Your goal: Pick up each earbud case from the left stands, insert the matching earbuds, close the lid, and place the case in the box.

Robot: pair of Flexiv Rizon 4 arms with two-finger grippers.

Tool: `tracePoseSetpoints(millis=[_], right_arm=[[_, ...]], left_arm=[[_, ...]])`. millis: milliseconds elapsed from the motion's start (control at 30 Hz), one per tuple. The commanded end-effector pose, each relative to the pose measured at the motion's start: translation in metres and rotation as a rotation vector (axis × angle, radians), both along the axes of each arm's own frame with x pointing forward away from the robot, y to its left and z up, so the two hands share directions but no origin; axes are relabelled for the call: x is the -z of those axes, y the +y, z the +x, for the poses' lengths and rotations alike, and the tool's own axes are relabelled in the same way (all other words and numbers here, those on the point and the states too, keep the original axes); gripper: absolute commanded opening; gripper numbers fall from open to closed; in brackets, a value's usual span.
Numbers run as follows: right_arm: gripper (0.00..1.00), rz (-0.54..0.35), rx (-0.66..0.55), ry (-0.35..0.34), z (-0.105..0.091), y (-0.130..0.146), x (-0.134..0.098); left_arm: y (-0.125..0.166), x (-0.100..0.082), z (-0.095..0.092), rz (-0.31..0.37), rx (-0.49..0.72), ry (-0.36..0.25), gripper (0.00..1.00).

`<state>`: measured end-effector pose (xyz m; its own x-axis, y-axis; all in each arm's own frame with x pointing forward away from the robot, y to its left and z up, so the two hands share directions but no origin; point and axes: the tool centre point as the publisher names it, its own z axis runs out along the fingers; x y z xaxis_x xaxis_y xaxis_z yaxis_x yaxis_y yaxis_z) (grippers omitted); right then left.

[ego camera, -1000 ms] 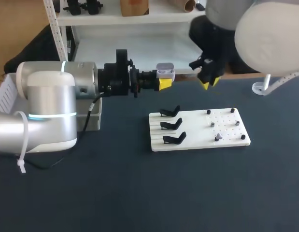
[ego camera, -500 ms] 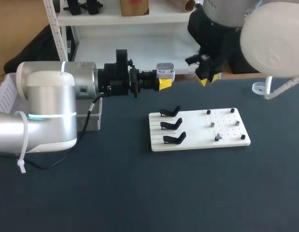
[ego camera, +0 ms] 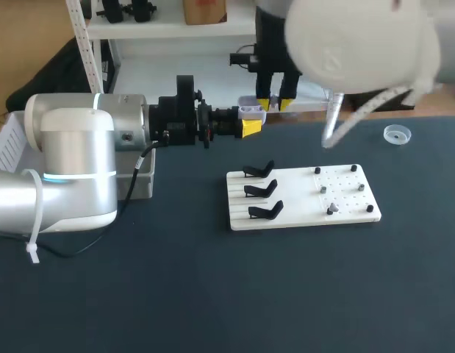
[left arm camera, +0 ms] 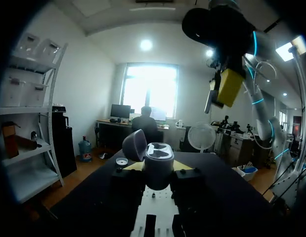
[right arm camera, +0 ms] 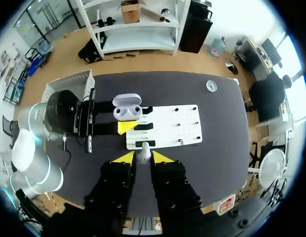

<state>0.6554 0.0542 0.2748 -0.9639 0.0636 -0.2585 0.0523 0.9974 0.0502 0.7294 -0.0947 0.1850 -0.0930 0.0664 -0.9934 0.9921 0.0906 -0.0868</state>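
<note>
Dark table point(ego camera: 212, 294) carried a white board point(ego camera: 301, 207) near its middle. Three black stands point(ego camera: 259, 190) stood in a column on the board's left half. Small pegs point(ego camera: 353, 168) dotted its right half, a few with little grey bits on them, too small to identify. Clear round dish point(ego camera: 396, 134) lay well apart from the board, toward the table's far right corner. White slatted box point(ego camera: 10, 143) sat at the far left, behind the left arm point(ego camera: 73, 169), and part of it showed just beside that arm.

Left arm came in from the left and was held level above the table, behind the board. Left gripper point(left arm camera: 157, 168) was clamped on the earbud case point(left arm camera: 157, 159), with its yellow tips pressing the case from both sides. Case sat upright, with its lid point(left arm camera: 134, 144) swung open and tilted back. Right wrist view showed two wells in the open top; could not tell if they were filled.

Right arm point(ego camera: 352, 44) reached across from the right, its gripper pointing down. Right gripper point(right arm camera: 143, 157) hovered above the case and slightly to its right in the head view, not touching it. Its fingers were closed on a small pale earbud point(right arm camera: 144, 150), pinched between the yellow tips. In the right wrist view the case lay ahead of that gripper, with the board beside it.
</note>
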Motion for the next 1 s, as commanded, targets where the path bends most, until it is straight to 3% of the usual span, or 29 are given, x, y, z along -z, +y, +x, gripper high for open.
tracePoseSetpoints(millis=[33,500,600,733,1000], right_arm=[[0.0,0.095,0.311,0.041,0.008,0.005,-0.004],[0.0,0.095,0.311,0.041,0.008,0.005,-0.004],[0.0,0.154,0.436,0.129,0.007,0.014,-0.001],[0.0,0.155,0.477,0.19,0.013,0.025,0.002],[0.0,0.112,0.508,0.221,0.034,0.03,0.002]], left_arm=[[0.0,0.0,-0.002,-0.002,-0.006,-0.002,0.0],[0.0,0.0,-0.002,-0.002,-0.006,-0.002,0.0],[0.0,0.0,-0.002,-0.002,-0.006,-0.002,0.0],[0.0,0.0,-0.002,-0.002,-0.006,-0.002,0.0],[0.0,0.0,-0.002,-0.002,-0.006,-0.002,0.0]])
